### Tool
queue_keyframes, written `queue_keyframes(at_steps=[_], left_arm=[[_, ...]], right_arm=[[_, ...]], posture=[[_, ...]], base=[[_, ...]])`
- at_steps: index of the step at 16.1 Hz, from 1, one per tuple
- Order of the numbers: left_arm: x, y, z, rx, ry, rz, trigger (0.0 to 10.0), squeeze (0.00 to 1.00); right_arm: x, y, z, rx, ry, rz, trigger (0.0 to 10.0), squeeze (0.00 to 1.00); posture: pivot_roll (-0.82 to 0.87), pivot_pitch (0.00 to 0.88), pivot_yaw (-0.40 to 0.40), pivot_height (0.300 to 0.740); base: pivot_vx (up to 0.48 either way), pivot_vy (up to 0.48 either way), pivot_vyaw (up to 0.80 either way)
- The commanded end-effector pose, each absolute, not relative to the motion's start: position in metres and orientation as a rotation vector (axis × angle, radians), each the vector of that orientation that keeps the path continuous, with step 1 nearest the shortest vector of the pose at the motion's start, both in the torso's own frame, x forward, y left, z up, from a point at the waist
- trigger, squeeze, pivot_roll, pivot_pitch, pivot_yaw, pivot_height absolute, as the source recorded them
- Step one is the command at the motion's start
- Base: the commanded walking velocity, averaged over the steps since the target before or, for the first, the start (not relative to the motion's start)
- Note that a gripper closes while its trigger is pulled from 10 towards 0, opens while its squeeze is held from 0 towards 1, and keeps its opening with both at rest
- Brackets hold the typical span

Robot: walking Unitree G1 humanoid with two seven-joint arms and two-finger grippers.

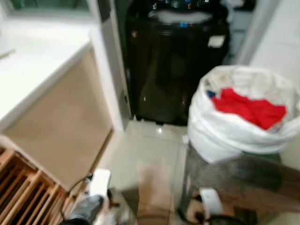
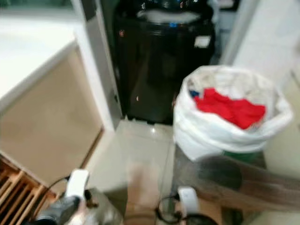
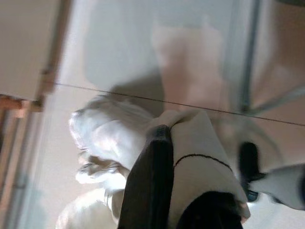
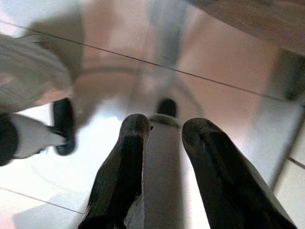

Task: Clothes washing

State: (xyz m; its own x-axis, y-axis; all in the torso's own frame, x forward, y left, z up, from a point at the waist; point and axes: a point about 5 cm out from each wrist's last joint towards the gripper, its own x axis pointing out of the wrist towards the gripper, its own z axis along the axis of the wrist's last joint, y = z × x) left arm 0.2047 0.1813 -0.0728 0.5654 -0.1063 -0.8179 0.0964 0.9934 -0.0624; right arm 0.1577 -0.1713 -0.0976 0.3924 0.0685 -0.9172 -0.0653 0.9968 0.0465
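Note:
A black top-loading washing machine (image 1: 173,61) stands ahead in an alcove. To its right, on a dark brown surface, a basket lined with a white bag (image 1: 225,133) holds a red garment (image 1: 248,108) on top of pale clothes. My left gripper (image 3: 178,143) hangs low over the tiled floor, shut on a white garment (image 3: 114,138) that drapes over its black finger (image 3: 147,181). My right gripper (image 4: 167,129) also hangs low over the tiles, its two black fingers (image 4: 128,162) a little apart and holding nothing. The views are blurred.
A white counter (image 1: 33,61) on a beige cabinet panel (image 1: 61,126) lines the left side. A wooden slatted rack (image 1: 18,192) lies at the lower left. A blurred dark brown surface (image 1: 243,180) sits below the basket. Pale tiled floor (image 1: 145,150) leads to the machine.

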Motion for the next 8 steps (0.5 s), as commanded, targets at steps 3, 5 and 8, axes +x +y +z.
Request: queue_keyframes(at_steps=[3,5,8], left_arm=[[0.218,0.188,-0.063,0.025,0.877,-0.132,10.0,0.00],[0.218,0.188,-0.063,0.025,0.877,-0.132,10.0,0.00],[0.218,0.187,-0.063,0.020,0.877,-0.130,10.0,0.00]], right_arm=[[0.177,-0.157,-0.090,-0.048,1.065,0.151,10.0,0.00],[0.180,-0.158,-0.089,-0.052,1.064,0.146,10.0,0.00],[0.176,-0.154,-0.091,-0.060,1.073,0.147,10.0,0.00]], posture=[[0.00,0.000,0.042,0.740],[0.00,0.000,0.041,0.740],[-0.01,0.000,0.041,0.740]], base=[[0.000,0.000,0.00],[0.000,0.000,0.00],[0.000,0.000,0.00]])
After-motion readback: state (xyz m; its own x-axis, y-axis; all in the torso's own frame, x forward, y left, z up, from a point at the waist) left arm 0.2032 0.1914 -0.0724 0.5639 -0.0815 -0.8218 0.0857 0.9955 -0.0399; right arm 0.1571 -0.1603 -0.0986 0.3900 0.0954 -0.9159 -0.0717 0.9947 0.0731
